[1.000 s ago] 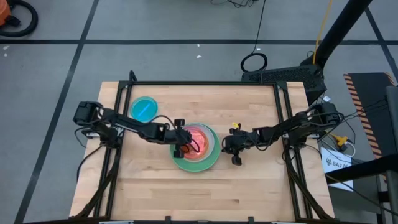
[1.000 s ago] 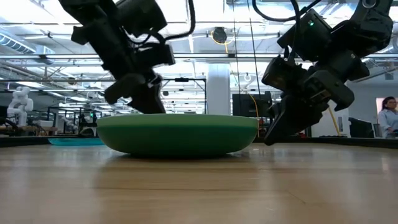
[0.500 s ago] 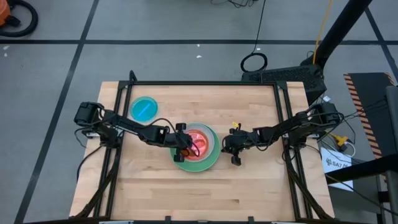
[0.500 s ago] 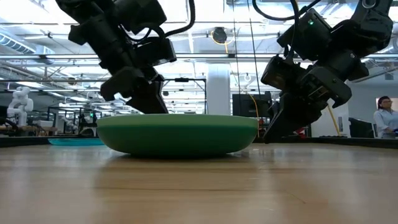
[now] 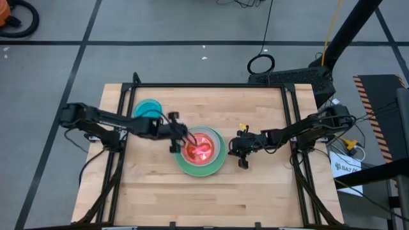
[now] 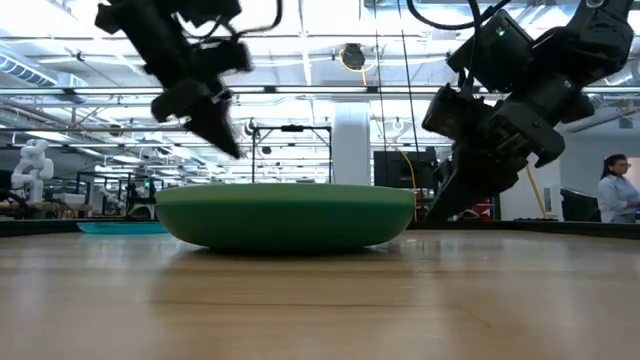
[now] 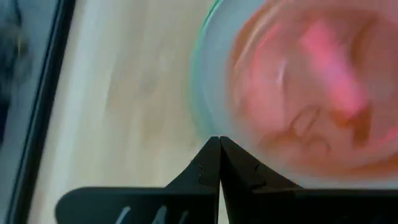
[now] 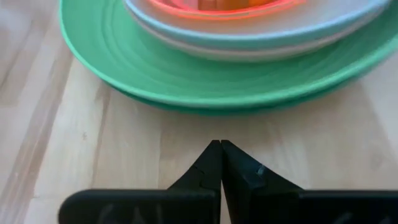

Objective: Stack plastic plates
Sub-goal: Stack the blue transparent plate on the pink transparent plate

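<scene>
Because the round plastic plates nest inside one another, only part of the pile (image 5: 200, 150) near the table's middle can be counted: from above, one large green plate (image 5: 216, 166) at the bottom, a paler rim (image 5: 220, 144) over it and a pink-red plate (image 5: 199, 146) glowing on top; whatever lies between is hidden. One translucent blue plate (image 5: 149, 110) sits apart near the table's far left corner, half covered by the left arm. From table height the pile reads as a single green bowl (image 6: 285, 214). Left gripper (image 5: 174, 133), fingers pressed together and empty, hangs at the pile's left edge. Right gripper (image 5: 241, 149), likewise closed on nothing, waits just right of the pile, low over the wooden table (image 5: 255, 191)
</scene>
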Action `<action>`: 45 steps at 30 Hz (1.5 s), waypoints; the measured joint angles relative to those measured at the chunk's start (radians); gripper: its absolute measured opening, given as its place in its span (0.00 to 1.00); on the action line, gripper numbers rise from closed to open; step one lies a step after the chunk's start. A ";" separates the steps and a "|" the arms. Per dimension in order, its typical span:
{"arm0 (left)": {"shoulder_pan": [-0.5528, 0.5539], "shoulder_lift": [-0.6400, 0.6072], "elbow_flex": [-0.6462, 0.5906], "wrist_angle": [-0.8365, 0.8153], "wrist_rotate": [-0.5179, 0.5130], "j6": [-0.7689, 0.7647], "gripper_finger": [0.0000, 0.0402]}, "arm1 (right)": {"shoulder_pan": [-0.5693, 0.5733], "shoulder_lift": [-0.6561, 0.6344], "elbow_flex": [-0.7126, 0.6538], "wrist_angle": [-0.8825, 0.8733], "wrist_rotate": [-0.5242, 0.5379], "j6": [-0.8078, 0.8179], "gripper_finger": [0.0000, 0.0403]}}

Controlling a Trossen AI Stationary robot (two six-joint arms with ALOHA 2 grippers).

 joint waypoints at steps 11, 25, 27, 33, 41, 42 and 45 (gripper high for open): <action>0.491 0.008 -0.003 -0.343 0.032 -0.102 0.01 | -0.037 -0.157 0.000 -0.074 0.032 -0.078 0.00; 0.699 0.093 -0.002 -0.343 0.179 -0.284 0.08 | -0.039 -0.202 0.000 -0.092 0.081 -0.098 0.00; 0.699 0.095 -0.002 -0.338 0.178 -0.287 0.13 | -0.039 -0.202 0.000 -0.092 0.080 -0.097 0.00; 0.686 0.109 -0.002 -0.340 0.172 -0.310 0.29 | -0.039 -0.202 0.000 -0.102 0.079 -0.097 0.00; 0.625 0.175 -0.002 -0.314 0.088 -0.364 0.36 | -0.039 -0.202 0.000 -0.100 0.078 -0.097 0.01; 0.620 0.177 -0.002 -0.314 0.087 -0.369 0.36 | -0.039 -0.202 0.000 -0.100 0.078 -0.097 0.01; 0.604 0.177 -0.002 -0.314 0.087 -0.387 0.36 | -0.039 -0.202 0.000 -0.099 0.078 -0.096 0.01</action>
